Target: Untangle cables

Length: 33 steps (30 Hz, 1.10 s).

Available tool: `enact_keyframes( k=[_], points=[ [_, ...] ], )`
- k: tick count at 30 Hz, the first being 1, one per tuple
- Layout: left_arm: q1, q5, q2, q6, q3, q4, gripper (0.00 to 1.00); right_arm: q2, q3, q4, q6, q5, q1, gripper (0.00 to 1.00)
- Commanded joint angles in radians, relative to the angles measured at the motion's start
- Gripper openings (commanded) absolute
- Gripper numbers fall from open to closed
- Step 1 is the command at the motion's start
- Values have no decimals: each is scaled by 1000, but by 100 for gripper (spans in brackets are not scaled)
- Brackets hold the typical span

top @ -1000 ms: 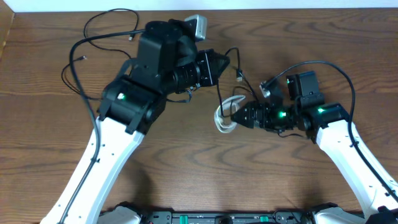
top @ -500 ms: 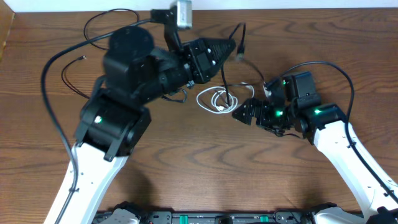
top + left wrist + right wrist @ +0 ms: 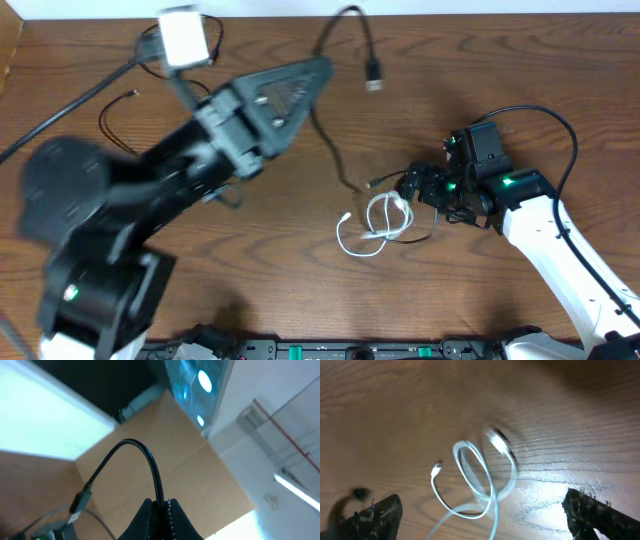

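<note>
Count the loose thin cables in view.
3. A white cable coiled in front of the right gripper; one black cable lifted, pinched in the left gripper; a second black cable lying far left, partly hidden behind the left arm.

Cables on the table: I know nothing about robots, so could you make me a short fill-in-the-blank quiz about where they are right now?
1. The left gripper is shut on the arching cable, whose colour is ____.
2. The coiled cable lying on the wooden table is coloured ____.
3. The right gripper, close over that coil, has its jaws ____.

Missing words: black; white; open.
</note>
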Motion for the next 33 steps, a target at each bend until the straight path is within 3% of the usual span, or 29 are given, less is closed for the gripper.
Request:
enact_keyframes(
  k=[1,3,6,12,15,17,20,29,33],
  points=[
    [44,-65,-53,-74,8,12,7,-3,-7,3,-8,-39,11,99],
    [53,-138,-78,-94,8,11,7,-3,-7,66,-162,-211,11,99],
    [53,-148,-82,-93,8,6,8,-7,-7,147,-276,-436,10,99],
    [53,-169,-69,-94,8,-80,7,-49,-7,358,-312,-766,-12,99],
    [53,-169,-55,-107,8,-77,7,-76,-7,530,-260,-895,-3,99],
    [51,-169,-45,-144,8,-75,8,-91,-7,678,-131,-902,35,99],
    [51,-159,-32,-192,8,-75,7,-92,-7,784,-87,-871,100,99],
    [51,-166,-19,-219,8,-74,8,-89,-7,808,-130,-641,228,98],
    [51,-166,-19,-331,8,-74,7,-80,-7,823,-192,-597,275,93]
  ],
)
